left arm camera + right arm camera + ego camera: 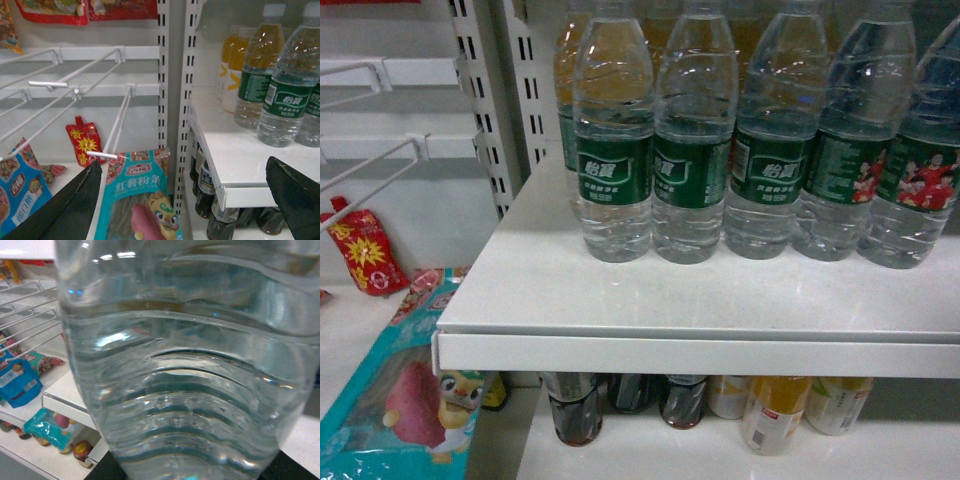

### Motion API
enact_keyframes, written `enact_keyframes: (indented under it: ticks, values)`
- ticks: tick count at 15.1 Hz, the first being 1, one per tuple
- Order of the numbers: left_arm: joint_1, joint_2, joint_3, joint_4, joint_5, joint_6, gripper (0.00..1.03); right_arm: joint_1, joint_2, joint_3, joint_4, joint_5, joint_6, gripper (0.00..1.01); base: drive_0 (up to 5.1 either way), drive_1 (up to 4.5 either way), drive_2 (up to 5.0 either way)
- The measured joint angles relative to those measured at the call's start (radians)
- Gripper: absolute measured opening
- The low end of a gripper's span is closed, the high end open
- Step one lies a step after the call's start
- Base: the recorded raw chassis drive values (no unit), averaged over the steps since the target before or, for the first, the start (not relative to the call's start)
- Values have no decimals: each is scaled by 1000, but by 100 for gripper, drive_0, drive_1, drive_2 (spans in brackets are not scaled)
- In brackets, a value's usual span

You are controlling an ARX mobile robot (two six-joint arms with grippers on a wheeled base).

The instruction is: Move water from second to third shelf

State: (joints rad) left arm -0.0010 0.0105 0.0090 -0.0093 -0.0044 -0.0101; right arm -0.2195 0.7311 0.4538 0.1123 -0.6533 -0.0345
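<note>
The water bottle (190, 375) fills the right wrist view, right against the right gripper; whether it is clamped is unclear. The left gripper (185, 200) gapes wide beside the shelf (235, 165) edge.

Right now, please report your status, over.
Left gripper open, empty. Water bottle fills the right gripper view, grip unconfirmed. More water bottles stand on white shelf. No obstruction seen.
</note>
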Motion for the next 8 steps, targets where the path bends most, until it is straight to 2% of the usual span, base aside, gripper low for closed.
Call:
enact_keyframes:
  ticks: [1, 8]
  values:
    - [0, 0, 0, 8, 1, 0, 98, 4, 0, 0, -6, -12, 0, 39, 0, 0, 0]
    - [0, 0, 0, 6, 3, 0, 98, 3, 0, 0, -6, 7, 0, 39, 0, 0, 0]
